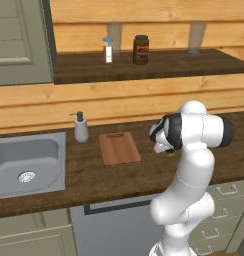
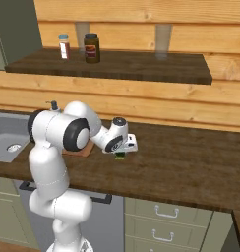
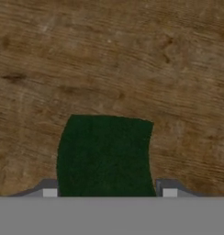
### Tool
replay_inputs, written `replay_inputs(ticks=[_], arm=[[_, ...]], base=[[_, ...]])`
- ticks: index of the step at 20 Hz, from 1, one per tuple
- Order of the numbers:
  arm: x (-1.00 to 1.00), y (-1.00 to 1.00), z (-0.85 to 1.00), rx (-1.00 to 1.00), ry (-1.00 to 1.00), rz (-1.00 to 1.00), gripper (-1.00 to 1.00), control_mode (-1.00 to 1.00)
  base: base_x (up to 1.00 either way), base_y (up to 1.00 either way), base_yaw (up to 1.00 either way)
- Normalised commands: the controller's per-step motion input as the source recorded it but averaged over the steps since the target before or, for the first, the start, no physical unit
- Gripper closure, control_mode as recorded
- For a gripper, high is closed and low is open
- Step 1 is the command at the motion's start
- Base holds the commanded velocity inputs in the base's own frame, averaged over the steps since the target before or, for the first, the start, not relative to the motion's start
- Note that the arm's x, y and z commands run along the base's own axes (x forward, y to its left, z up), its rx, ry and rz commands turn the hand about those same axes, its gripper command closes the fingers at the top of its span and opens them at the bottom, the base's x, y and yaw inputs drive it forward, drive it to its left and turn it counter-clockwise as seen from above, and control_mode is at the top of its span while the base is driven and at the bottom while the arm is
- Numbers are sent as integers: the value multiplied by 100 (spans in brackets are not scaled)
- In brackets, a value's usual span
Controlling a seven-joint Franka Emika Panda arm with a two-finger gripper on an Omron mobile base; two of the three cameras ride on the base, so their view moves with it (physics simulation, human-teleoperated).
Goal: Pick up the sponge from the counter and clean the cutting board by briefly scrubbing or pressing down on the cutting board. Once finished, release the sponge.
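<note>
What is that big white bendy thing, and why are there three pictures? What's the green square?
The white bendy thing is a robot arm in a pretend kitchen. Two pictures come from cameras behind it, one on each side. The third comes from a camera on its hand, looking straight down. On the long dark brown wooden counter lie a flat reddish-brown wooden cutting board and a small dark green sponge. That's your green square. The two-finger gripper is down at the sponge, one finger on each side. I can't tell whether it is squeezing it.
</note>
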Motion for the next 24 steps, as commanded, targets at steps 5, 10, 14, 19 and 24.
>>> replay_inputs(ticks=[5,10,14,19,24], arm=[[-9,22,12,0,-1,3,100,-100],[-7,66,41,0,-11,14,100,-100],[0,77,18,0,-5,14,100,-100],[0,60,22,0,-1,12,100,-100],[0,49,14,0,0,9,100,-100]], base=[[0,0,0],[0,0,0],[0,0,0],[0,0,0],[0,0,0]])
